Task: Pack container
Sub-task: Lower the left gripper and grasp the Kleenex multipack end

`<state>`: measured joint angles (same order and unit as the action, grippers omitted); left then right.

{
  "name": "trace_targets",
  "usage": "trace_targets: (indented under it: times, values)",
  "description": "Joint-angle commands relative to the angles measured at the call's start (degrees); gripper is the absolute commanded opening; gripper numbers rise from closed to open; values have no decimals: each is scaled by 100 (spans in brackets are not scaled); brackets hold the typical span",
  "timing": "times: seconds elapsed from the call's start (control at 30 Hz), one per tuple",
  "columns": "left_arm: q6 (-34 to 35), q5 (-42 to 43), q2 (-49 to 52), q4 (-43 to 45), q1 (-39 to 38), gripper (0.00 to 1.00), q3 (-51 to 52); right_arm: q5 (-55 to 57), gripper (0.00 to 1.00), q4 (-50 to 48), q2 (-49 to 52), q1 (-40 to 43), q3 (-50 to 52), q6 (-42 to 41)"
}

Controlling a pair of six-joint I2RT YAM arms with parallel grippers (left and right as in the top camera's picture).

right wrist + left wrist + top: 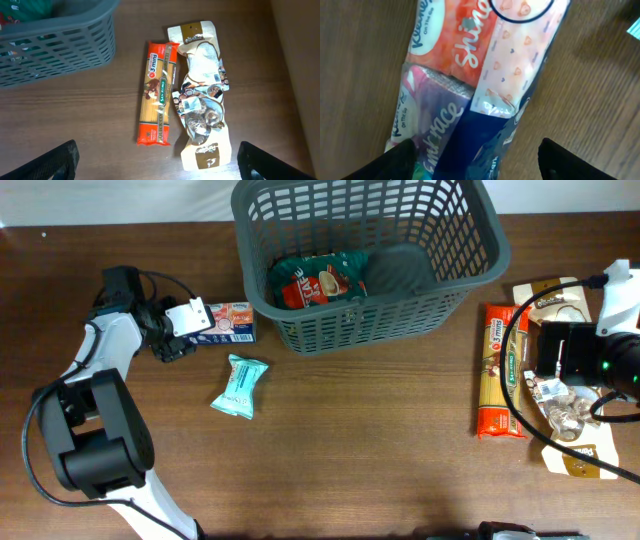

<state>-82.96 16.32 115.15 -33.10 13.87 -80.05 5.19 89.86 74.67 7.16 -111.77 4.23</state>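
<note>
Far left: left gripper (477, 162), fingers (395, 160) set on either side of a tissue pack (470, 75) lying flat on the tabletop (350, 460). Not yet pinching the wrapper, only bracketing it.

Just right of this and nearer: teal snack packet (240, 385), lying loose.

Centre, toward the far edge: the container (400, 320), upright, mouth up, long axis roughly left to right with a slight skew. Inside, a green-and-red packet (320, 280).

Judged stiff, light for its bulk and not fragile, with lattice walls likely to flex a little under a pinch. Too broad to span, so best taken at the thick rim, one finger inside and one outside, midway along a long side.

Right: pasta packet (157, 95) beside overlapping brown pouches (202, 100), long axes near to far. Above these: right gripper (162, 162), fingers wide apart, holding nothing.
</note>
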Motion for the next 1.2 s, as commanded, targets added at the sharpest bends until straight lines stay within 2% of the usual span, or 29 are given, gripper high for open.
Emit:
trace_targets:
  times: [0.0, 0.37, 0.97, 1.17]
  values:
    - [-118, 111, 188, 39, 28, 74, 17, 109, 99, -4, -26, 37, -74, -63]
    - [-87, 133, 188, 570, 28, 75, -68, 109, 99, -4, -26, 37, -74, -63]
    - [-85, 271, 188, 605, 28, 75, -562, 109, 99, -4, -26, 37, -74, -63]
    - [-24, 741, 190, 435, 28, 75, -562, 109, 99, -4, -26, 37, -74, -63]
